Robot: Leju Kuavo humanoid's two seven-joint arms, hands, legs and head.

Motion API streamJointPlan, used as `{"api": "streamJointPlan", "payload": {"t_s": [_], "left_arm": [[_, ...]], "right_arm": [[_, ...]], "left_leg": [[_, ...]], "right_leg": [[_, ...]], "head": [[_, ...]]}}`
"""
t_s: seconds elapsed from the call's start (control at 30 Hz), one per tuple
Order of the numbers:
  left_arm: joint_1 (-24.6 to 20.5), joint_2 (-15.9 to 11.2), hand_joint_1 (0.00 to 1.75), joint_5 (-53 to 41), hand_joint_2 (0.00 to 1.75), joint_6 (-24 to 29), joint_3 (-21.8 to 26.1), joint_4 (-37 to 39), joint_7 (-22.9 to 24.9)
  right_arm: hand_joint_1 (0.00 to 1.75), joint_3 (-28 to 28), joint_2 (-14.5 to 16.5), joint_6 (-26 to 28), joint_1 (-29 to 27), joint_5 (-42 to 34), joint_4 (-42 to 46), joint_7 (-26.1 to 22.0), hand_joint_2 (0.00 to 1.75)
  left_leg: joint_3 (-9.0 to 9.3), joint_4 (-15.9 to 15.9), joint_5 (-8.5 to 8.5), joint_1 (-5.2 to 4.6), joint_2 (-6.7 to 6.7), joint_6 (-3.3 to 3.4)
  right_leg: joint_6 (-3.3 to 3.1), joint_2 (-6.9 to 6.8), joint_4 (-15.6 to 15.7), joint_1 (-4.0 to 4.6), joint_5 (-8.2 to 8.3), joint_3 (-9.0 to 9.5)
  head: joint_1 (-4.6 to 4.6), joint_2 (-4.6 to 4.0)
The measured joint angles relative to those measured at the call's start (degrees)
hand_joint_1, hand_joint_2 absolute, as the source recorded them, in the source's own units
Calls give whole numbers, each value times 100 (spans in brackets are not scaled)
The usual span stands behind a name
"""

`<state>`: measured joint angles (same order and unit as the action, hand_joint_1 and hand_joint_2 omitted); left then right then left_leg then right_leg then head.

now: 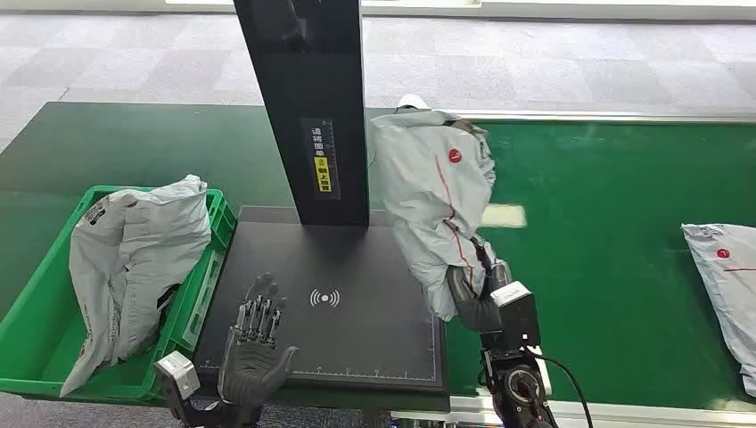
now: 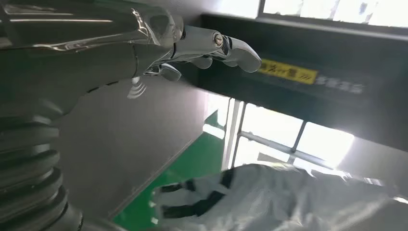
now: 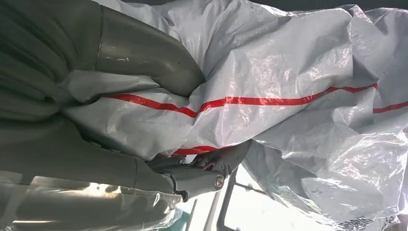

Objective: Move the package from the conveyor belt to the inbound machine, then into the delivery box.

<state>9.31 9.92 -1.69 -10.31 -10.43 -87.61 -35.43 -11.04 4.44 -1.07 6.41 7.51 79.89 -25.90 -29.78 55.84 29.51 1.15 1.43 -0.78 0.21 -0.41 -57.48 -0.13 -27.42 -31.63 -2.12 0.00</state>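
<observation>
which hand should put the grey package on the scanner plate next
Right. The right hand already grips the grey package, hanging at the black plate's right edge. The left hand hovers open over the plate, holding nothing.

Grey poly-bag package with red stripe, crumpled, held upright over the black inbound machine's pad right edge, conveyor belt at 3 o'clock.

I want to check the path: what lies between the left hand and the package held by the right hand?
In the head view, a bare stretch of the dark scanner plate with its white wireless symbol separates the left hand from the package.
</observation>
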Motion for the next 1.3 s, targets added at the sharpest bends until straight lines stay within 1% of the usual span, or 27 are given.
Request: {"api": "streamJointPlan", "payload": {"t_s": [0.07, 0.1, 0.17, 0.37, 0.53, 0.57, 0.67, 0.7, 0.8, 0.93, 1.03, 1.07, 1.17, 1.2, 1.3], "left_arm": [[16, -1, 0, -94, 175, 120, 5, -99, -51], [32, -2, 0, -178, 175, 231, 10, -196, -101], [62, -2, 0, -290, 175, 399, 17, -367, -167], [119, -2, 0, -354, 175, 542, 39, -629, -222], [137, 0, 0, -389, 175, 664, 42, -669, -273], [148, 0, 0, -414, 175, 764, 45, -709, -287], [223, -3, 0, -600, 175, 1312, 61, -1017, -286], [243, -5, 0, -640, 175, 1400, 63, -1094, -273], [269, -10, 0, -648, 175, 1432, 62, -1153, -270], [332, -26, 0, -639, 175, 1553, 65, -1211, -267], [370, -31, 0, -613, 175, 1601, 78, -1266, -218], [371, -31, 0, -601, 175, 1601, 84, -1276, -187], [371, -29, 0, -574, 175, 1594, 108, -1296, -119], [371, -29, 0, -572, 175, 1584, 117, -1298, -106], [376, -31, 0, -629, 175, 1484, 133, -1298, -59]], "right_arm": [[175, -137, -43, -247, 25, 80, -40, 87, 175], [175, -270, -85, -464, 54, 154, -87, 161, 175], [175, -492, -151, -731, 120, 265, -201, 248, 175], [175, -782, -265, -862, 262, 370, -420, 333, 175], [175, -844, -292, -945, 310, 475, -465, 417, 175], [175, -896, -309, -982, 361, 554, -515, 483, 175], [175, -1385, -449, -1113, 859, 1098, -972, 901, 175], [175, -1522, -486, -1119, 1002, 1212, -1098, 981, 175], [175, -1661, -532, -991, 1137, 1451, -1197, 1051, 175], [175, -1807, -613, -651, 1305, 2317, -1171, 1364, 175], [175, -1916, -800, -742, 1500, 2892, -1091, 1448, 175], [147, -1966, -898, -806, 1583, 3028, -1085, 1395, 175], [17, -2120, -1207, -877, 1797, 3300, -1093, 1154, 175], [0, -2164, -1292, -853, 1846, 3359, -1098, 1075, 175], [0, -2305, -1486, -518, 1941, 3497, -1109, 691, 175]], "left_leg": [[-1, 0, 0, 0, -1, 0], [-2, 0, 0, 0, -1, 0], [-3, 1, 0, -1, -4, 0], [-4, 1, 0, -3, -4, 0], [-4, 1, 0, -2, -3, 0], [-4, 1, 0, -2, -3, 0], [-2, 1, -4, -2, -5, 0], [-1, 1, -5, -2, -5, 1], [-1, 1, -5, -3, -5, 1], [0, 2, -5, -3, -5, 1], [0, 3, -6, -5, -8, 3], [0, 4, -7, -6, -8, 4], [1, 8, -7, -8, -12, 5], [1, 9, -7, -8, -13, 5], [1, 10, -7, -8, -14, 5]], "right_leg": [[0, -1, 0, 0, 0, -1], [0, -1, 0, 0, 0, -2], [0, -5, 0, -1, 0, -3], [0, -8, 0, -3, 0, -3], [0, -7, 0, -3, 0, -3], [0, -7, 0, -3, 0, -3], [0, -8, 0, -2, 0, -2], [0, -8, 0, -2, 1, -2], [0, -8, 0, -3, 1, -2], [1, -8, 0, -4, 1, -2], [1, -11, 0, -6, 1, -1], [1, -11, 0, -7, 1, 0], [2, -16, 0, -8, 2, 6], [2, -17, 0, -8, 2, 7], [3, -17, 0, -9, 2, 7]], "head": [[-1, 0], [-1, 0], [-1, 0], [-1, 0], [-2, 0], [-2, 0], [0, 0], [0, 0], [-1, 0], [-2, 0], [-2, 0], [-2, 0], [-1, 0], [-1, 0], [-1, 0]]}}
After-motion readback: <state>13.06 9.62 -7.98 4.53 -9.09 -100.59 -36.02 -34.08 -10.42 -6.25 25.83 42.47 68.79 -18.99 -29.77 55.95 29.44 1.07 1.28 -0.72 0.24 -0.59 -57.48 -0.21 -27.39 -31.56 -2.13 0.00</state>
